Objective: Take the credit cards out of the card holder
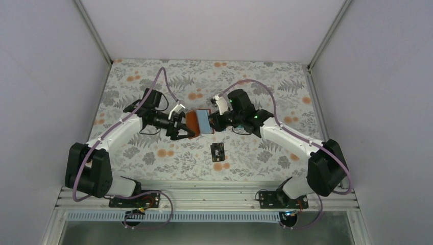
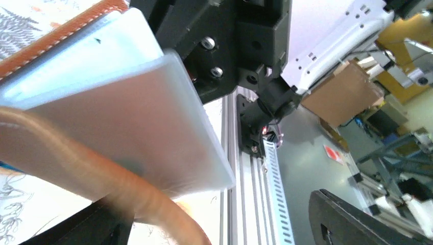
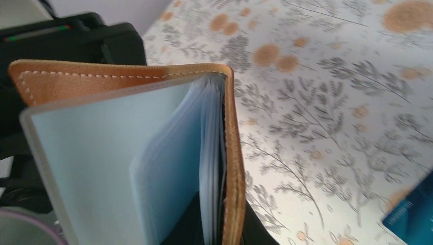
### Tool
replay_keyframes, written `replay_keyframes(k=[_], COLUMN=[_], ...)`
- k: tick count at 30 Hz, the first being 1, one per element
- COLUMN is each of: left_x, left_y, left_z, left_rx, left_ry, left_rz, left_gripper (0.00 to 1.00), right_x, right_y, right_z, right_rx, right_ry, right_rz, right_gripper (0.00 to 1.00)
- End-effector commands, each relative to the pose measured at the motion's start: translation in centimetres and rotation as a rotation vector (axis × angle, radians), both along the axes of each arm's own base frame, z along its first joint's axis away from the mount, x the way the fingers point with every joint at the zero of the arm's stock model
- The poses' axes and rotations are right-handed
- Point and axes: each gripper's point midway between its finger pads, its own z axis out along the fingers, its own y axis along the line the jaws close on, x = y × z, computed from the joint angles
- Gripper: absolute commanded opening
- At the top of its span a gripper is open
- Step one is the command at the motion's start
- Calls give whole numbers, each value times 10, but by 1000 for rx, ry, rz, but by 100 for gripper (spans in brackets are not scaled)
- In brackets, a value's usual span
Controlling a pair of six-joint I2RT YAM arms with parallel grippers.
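Note:
The card holder (image 1: pixel 199 122) hangs opened above the middle of the table, with a brown leather cover and pale blue-grey pockets (image 3: pixel 117 163). My right gripper (image 1: pixel 217 122) is shut on it; its dark fingers (image 3: pixel 258 229) clamp the brown cover (image 3: pixel 232 168) from both sides. My left gripper (image 1: pixel 179 130) stands open at the holder's left side. In the left wrist view its fingers (image 2: pixel 352 219) are wide apart, with the pockets (image 2: pixel 127 117) and the brown edge (image 2: pixel 102 173) close in front. A black credit card (image 1: pixel 218 151) with white marks lies flat on the table. A dark blue-teal card corner (image 3: pixel 413 214) shows in the right wrist view.
The table carries a floral cloth (image 1: pixel 265 81) with grey leaves and orange dots. White walls close it in on three sides. An aluminium rail (image 1: pixel 204 196) runs along the near edge, holding both arm bases.

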Motion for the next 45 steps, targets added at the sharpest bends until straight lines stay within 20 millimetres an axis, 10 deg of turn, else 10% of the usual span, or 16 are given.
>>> replay_keyframes(k=[1,21,25,34,45], left_x=[16,36,30,20,10], left_y=[-2,1,0,-1,0], left_z=[-10,-24,-19,-9,1], left_rx=[42,129,98,53,10], left_ry=[-10,-5,-2,-11,-23], left_rz=[55,153,123,75,33], left_gripper=[95,99,82,3,2], right_x=[11,-5,-10,-41,-45], right_y=[-10,11,14,7,-53], right_z=[5,35,46,84,89], right_rx=[-133,-295,-248,-56,25], right_ry=[-43,-206,-232,-311,-349], right_rz=[-161,-228,-191,-42,-53], right_gripper=[4,4,4,29,55])
